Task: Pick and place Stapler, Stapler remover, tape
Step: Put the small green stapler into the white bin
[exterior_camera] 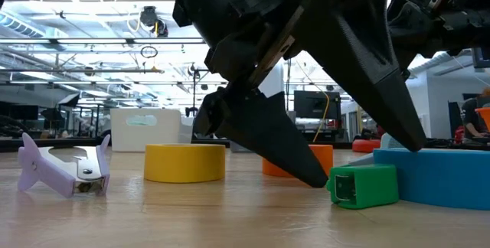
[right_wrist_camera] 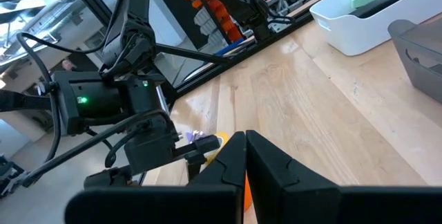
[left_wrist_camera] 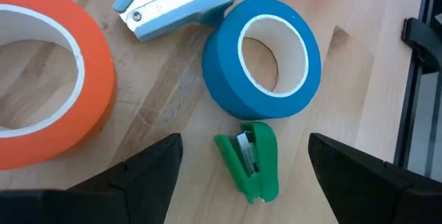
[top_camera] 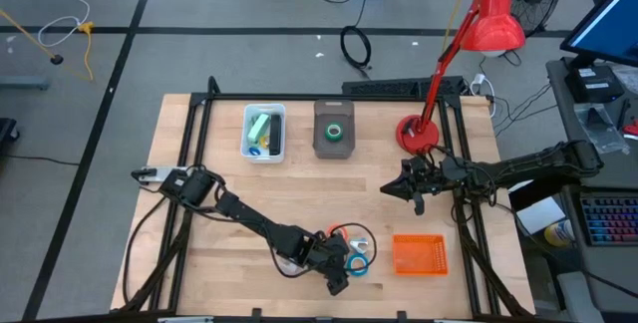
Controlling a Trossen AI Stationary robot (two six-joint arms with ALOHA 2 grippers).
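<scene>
A small green stapler (left_wrist_camera: 252, 160) lies flat on the wooden table near its front edge. My left gripper (left_wrist_camera: 245, 141) slants down over it, open, with one finger on either side and neither touching it. Just beyond the stapler, a blue tape roll (left_wrist_camera: 266, 58) lies flat, with a pale blue staple remover (left_wrist_camera: 173, 6) past it and an orange tape roll (left_wrist_camera: 41, 92) beside it. The low view shows the stapler (exterior_camera: 364, 185) beside one fingertip (exterior_camera: 318, 177), and a yellow tape roll (exterior_camera: 185, 162) farther off. My right gripper (top_camera: 391, 189) hovers shut at the right, away from these things.
An orange tray (top_camera: 419, 254) lies right of the cluster. A white bin (top_camera: 264, 131) and a grey bin (top_camera: 334, 129) holding a green tape roll stand at the back. A red desk lamp (top_camera: 419, 134) stands at the back right. A lavender staple remover (exterior_camera: 65, 170) lies left of the yellow roll.
</scene>
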